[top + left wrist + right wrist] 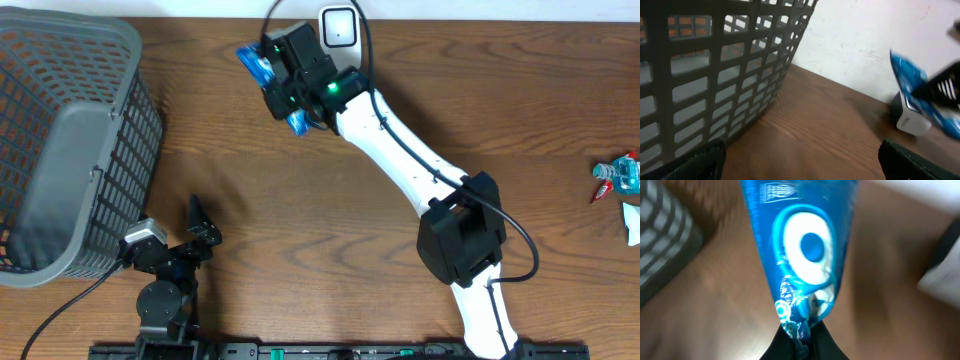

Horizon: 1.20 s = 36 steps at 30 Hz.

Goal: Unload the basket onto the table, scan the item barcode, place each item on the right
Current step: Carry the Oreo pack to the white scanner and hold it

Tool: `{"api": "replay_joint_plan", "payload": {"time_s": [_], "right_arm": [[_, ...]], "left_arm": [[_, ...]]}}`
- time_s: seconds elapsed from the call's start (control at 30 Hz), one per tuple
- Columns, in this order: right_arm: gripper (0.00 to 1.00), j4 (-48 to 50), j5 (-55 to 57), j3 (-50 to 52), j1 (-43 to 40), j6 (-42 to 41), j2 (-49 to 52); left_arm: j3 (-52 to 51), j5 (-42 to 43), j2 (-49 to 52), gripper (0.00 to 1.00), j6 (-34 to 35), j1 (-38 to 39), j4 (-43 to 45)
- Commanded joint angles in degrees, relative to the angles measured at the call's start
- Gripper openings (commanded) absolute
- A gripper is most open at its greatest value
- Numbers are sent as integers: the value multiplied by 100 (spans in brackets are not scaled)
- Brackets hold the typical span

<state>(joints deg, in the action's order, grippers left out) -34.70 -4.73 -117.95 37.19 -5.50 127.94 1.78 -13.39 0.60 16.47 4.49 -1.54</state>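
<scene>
Right gripper clenched on the blue packet, held just beside the scanner; left gripper gapes empty; pickup done, barcode reading judged outstanding.

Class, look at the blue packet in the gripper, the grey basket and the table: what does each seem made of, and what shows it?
Blue packet: likely thin plastic film, glossy; it crinkles where pinched.
Grey basket: seemingly moulded plastic, matt, even lattice.
Table: wood or wood-look laminate; brown grain lines.
</scene>
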Motion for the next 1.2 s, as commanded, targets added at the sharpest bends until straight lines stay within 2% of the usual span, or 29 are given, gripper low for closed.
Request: {"api": "replay_joint_plan", "payload": {"time_s": [0.0,0.1,0.33,0.5,0.7,0.97,1.17], "right_arm": [[1,636,1408,-44,-35,1235,114],[1,1342,1882,-46,-275,1816,466],[1,2474,1725,-46,-907,2210,892],[1,3543,1427,-46,-1263,2159,1158],[1,4378,942,-52,-1427,1703,1523],[2,5051,901,-52,-1436,1665,1674],[1,5086,909,-68,-1550,1327,1674]], "left_arm": [[-155,13,-37,98,-35,-31,-118],[-155,13,-37,98,-35,-31,-118],[-155,13,-37,98,-35,-31,-118],[-155,13,-37,98,-35,-31,-118],[-155,13,-37,98,-35,-31,-118],[-155,13,-37,98,-35,-31,-118],[-155,13,-37,98,-35,-31,-118]]}}
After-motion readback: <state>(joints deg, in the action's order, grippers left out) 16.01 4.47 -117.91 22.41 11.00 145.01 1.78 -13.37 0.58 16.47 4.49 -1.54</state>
